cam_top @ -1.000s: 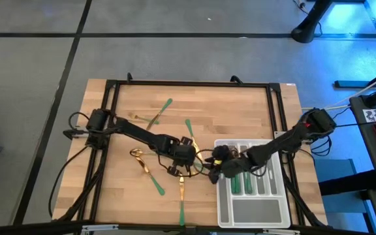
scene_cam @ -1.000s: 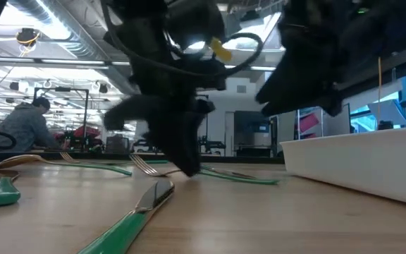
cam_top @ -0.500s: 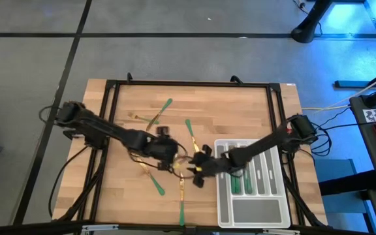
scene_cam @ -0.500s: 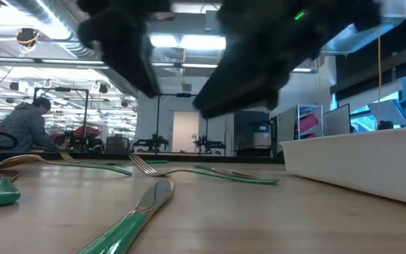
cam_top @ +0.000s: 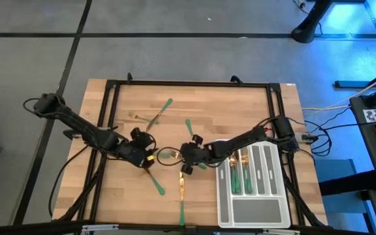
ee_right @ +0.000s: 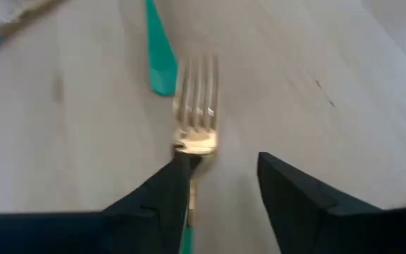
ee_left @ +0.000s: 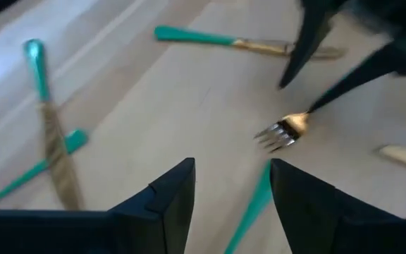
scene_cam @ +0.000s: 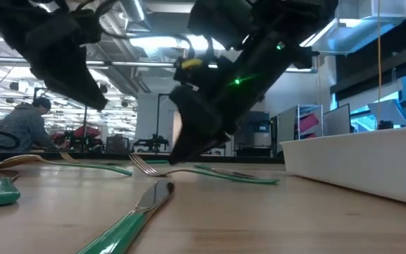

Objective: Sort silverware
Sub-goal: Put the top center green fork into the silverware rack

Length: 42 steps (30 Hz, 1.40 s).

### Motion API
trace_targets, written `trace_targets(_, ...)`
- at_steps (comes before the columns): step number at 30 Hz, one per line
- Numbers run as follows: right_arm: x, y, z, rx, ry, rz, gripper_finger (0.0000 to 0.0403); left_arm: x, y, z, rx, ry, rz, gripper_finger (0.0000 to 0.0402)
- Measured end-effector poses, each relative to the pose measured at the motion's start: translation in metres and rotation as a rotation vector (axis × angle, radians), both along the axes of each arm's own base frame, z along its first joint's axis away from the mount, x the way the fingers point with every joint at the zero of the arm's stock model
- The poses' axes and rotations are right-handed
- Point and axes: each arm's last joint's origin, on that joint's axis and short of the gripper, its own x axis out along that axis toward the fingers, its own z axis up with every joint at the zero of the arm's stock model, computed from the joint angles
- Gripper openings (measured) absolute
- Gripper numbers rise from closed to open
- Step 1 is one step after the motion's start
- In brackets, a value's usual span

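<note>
Two arms have shifted left in the last second: the left gripper backed off toward its side, fingers apart and empty, while the right gripper left the tray and reached mid-table. Its fingers are apart too, straddling a fork lying flat on the table. Looks like the next pickup. Some silverware's already in the tray, rest is scattered.
</note>
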Motion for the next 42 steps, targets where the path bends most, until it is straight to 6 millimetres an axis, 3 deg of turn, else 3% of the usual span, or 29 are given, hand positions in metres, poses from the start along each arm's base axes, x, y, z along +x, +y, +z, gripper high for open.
trace_targets(7, 0.003, -0.004, -0.01, 0.077, 0.039, 0.049, 0.0077, 0.001, -0.009, -0.012, -0.011, -0.124, -0.019, 0.017)
trace_targets(12, 0.003, -0.003, -0.016, 0.085, 0.051, 0.046, 0.0063, -0.001, -0.013, -0.013, 0.046, -0.173, -0.022, 0.0168)
trace_targets(16, 0.004, -0.005, -0.014, 0.115, 0.035, 0.004, 0.0093, -0.002, -0.016, -0.013, 0.073, -0.172, -0.043, 0.0168)
trace_targets(24, 0.017, -0.002, 0.002, 0.154, 0.012, 0.017, 0.0199, -0.004, -0.021, -0.013, 0.096, -0.164, -0.081, 0.0168)
trace_targets(29, 0.025, 0.005, 0.016, 0.163, 0.001, 0.092, 0.0217, -0.004, -0.021, -0.013, 0.104, -0.165, -0.075, 0.0168)
trace_targets(32, 0.025, 0.006, 0.012, 0.116, 0.024, 0.146, 0.0208, -0.004, -0.02, -0.013, 0.12, -0.166, -0.07, 0.0168)
trace_targets(36, 0.025, 0.008, -0.009, 0.103, 0.077, 0.154, 0.0184, -0.004, -0.02, -0.013, 0.127, -0.164, -0.07, 0.0168)
trace_targets(42, 0.026, 0.011, -0.02, 0.082, 0.089, 0.147, 0.0114, -0.004, -0.02, -0.013, 0.113, -0.172, -0.06, 0.0168)
